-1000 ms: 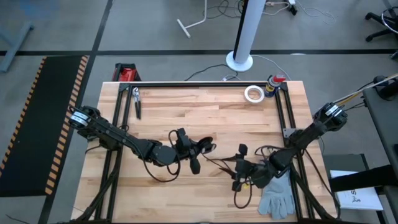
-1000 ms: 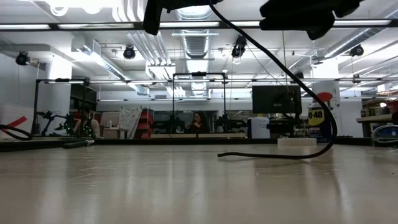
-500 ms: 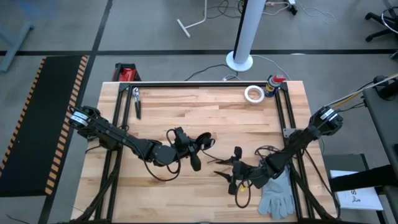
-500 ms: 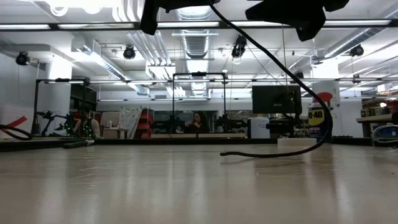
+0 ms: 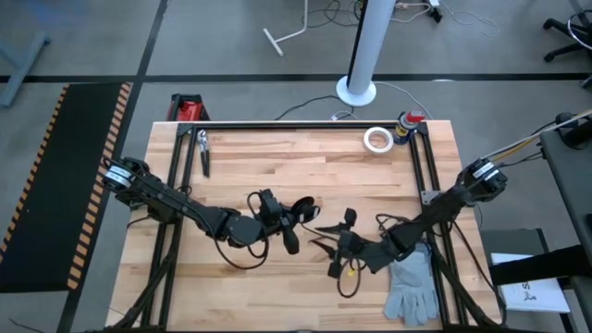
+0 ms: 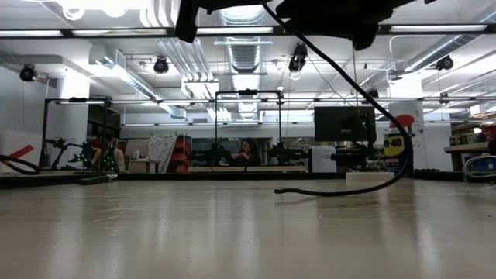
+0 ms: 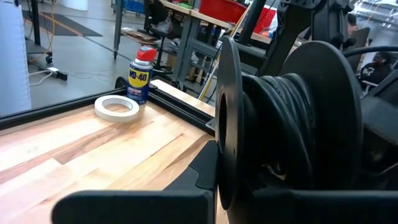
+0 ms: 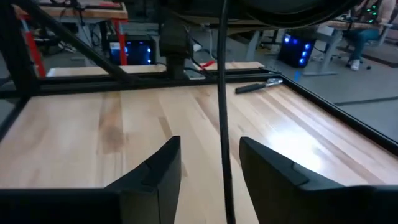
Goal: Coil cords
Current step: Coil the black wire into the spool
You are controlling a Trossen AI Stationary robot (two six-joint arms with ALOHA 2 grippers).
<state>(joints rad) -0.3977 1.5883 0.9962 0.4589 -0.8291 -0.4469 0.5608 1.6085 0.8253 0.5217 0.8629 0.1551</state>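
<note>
A thin black cord is partly wound on a black reel (image 7: 286, 118), which my left gripper (image 5: 282, 220) holds up over the middle of the table. From the reel the cord (image 8: 222, 112) runs between the open fingers of my right gripper (image 8: 208, 155), which stands just right of the reel (image 5: 301, 211) in the high view. Whether those fingers touch the cord I cannot tell. The low view shows the cord (image 6: 387, 167) sweeping down from above, with its free end (image 6: 279, 191) lying on the tabletop. A slack loop (image 5: 350, 277) lies beneath my right gripper (image 5: 338, 242). My left gripper is shut on the black reel, coming level from the table's left. The reel's near flange (image 7: 227, 124) stands on edge right in front of the wrist camera and hides where the fingers meet it. The reel is lifted clear of the table, with cord wound between its flanges.
A grey glove (image 5: 412, 289) lies at the near right edge. At the far right stand a white tape roll (image 5: 376, 139) and a spray can (image 5: 407, 120). Pliers (image 5: 203, 153) lie at the far left. Black frame rails (image 5: 305, 124) border the table.
My right gripper has gone toward the table's left and a little toward the far edge, closing in on the reel along the cord. The slack loop on the table has been drawn leftward with it. My left gripper and the reel have kept still.
</note>
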